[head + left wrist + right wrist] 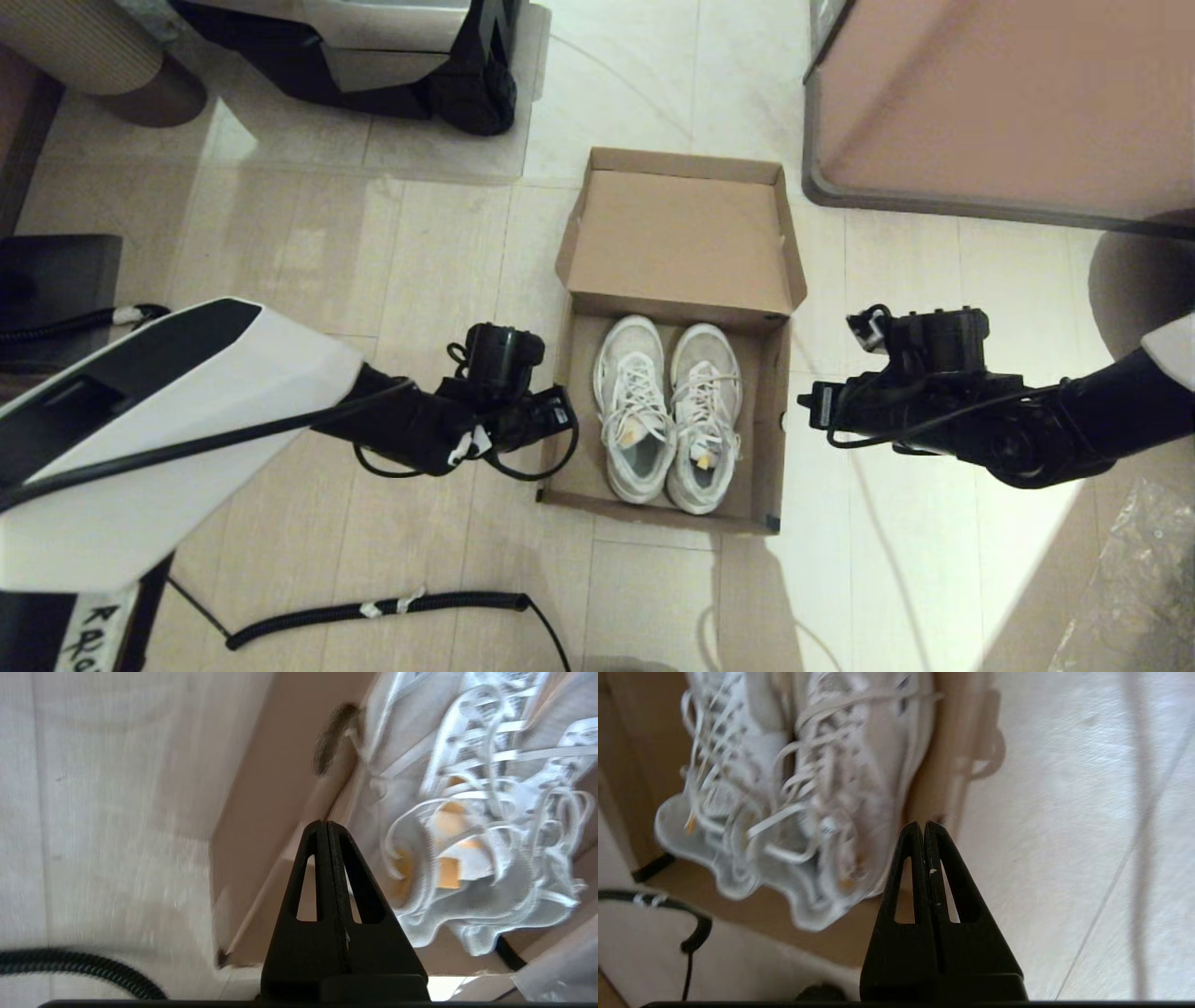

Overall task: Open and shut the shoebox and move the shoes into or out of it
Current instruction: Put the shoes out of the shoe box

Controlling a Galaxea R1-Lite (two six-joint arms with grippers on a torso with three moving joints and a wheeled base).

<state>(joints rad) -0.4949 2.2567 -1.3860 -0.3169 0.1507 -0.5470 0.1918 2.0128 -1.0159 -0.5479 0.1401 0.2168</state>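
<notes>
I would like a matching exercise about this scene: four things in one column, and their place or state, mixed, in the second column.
Things:
1. shoebox
2. shoes
3. left hand
4. right hand

Place or state:
A. side by side inside the box
B. shut, by the box wall on the robot's left
C. on the floor, lid open
D. shut, by the box wall on the robot's right

Pairs: 1-C, 2-A, 3-B, 4-D

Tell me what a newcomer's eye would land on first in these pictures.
First, the pair of white mesh lace-up sneakers lying side by side inside the open brown cardboard shoebox on the pale tiled floor, its flap lid folded back. Next, the two black grippers flanking the box: the left gripper at its left wall and the right gripper at its right wall, both shut and empty.
</notes>
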